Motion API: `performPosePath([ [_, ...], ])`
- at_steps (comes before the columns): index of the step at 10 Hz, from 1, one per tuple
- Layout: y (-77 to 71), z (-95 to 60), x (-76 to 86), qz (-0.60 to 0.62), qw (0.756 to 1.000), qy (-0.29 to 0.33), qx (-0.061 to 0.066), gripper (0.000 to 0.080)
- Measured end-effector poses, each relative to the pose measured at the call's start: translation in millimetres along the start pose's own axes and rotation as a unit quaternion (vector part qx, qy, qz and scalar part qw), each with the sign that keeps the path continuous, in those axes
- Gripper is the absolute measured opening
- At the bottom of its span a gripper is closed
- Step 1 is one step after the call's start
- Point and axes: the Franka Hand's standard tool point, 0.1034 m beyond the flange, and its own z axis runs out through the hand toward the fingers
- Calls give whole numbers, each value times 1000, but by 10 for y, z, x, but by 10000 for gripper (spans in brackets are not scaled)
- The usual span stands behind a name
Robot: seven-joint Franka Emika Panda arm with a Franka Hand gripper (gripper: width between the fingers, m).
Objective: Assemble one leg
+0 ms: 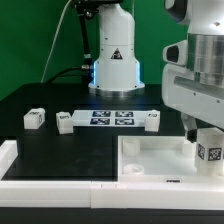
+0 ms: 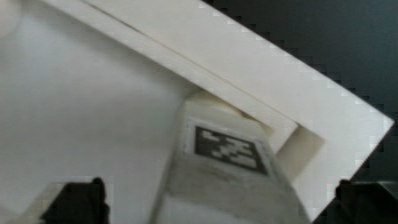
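A white leg (image 1: 208, 150) with a square tag stands upright in the corner of the large white tray-like panel (image 1: 150, 160) nearest the exterior view's right. My gripper (image 1: 199, 130) hangs just over it. In the wrist view the leg (image 2: 228, 150) lies between my two dark fingertips (image 2: 79, 200), with a gap on each side of it. The gripper (image 2: 217, 205) is open and straddles the leg without touching it. The panel's raised rim (image 2: 267, 70) wraps round the leg's corner.
Three more tagged legs lie on the black table: two at the exterior view's left (image 1: 35, 118) (image 1: 65, 122) and one (image 1: 152, 120) right of the marker board (image 1: 110, 118). The robot's base (image 1: 112, 60) stands behind. A white border (image 1: 10, 155) edges the table.
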Motion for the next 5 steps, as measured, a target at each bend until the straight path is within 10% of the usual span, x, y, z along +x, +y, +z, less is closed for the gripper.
performPosePath([
  [5, -38, 11, -73, -306, 952, 0, 3, 649],
])
